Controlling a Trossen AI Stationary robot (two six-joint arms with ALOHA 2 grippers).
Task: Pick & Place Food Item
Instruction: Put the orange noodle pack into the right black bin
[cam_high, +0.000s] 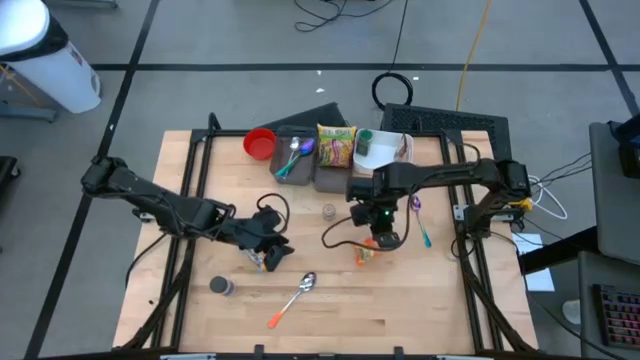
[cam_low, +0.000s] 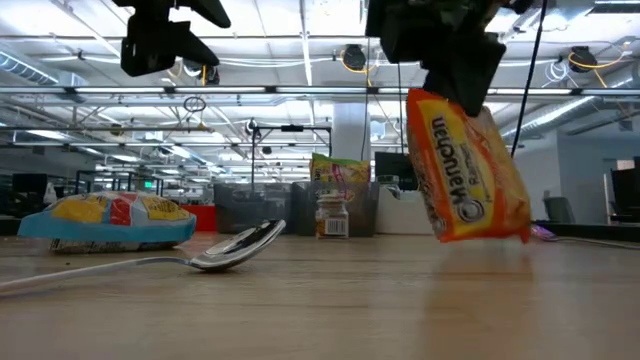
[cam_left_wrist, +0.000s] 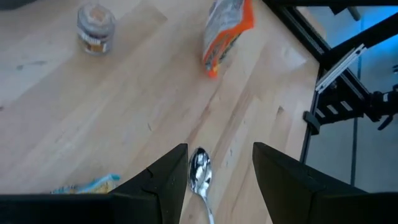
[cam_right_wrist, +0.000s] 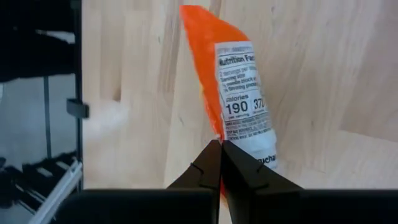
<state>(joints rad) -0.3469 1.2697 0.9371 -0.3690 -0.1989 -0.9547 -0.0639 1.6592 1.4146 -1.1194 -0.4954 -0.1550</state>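
The right end effector (cam_right_wrist: 220, 163) is clamped on the edge of an orange noodle packet (cam_right_wrist: 239, 99), holding it just above the table (cam_high: 420, 300) near the middle. The low view shows large lettering on the packet (cam_low: 465, 170), upside down and hard to read. Its back panel reads "Nutrition Facts", "calories", "190" and "370". The left end effector (cam_left_wrist: 219, 177) hangs over a metal spoon (cam_left_wrist: 199, 174), fingers apart, holding nothing. A small jar (cam_left_wrist: 95, 29) stands nearby.
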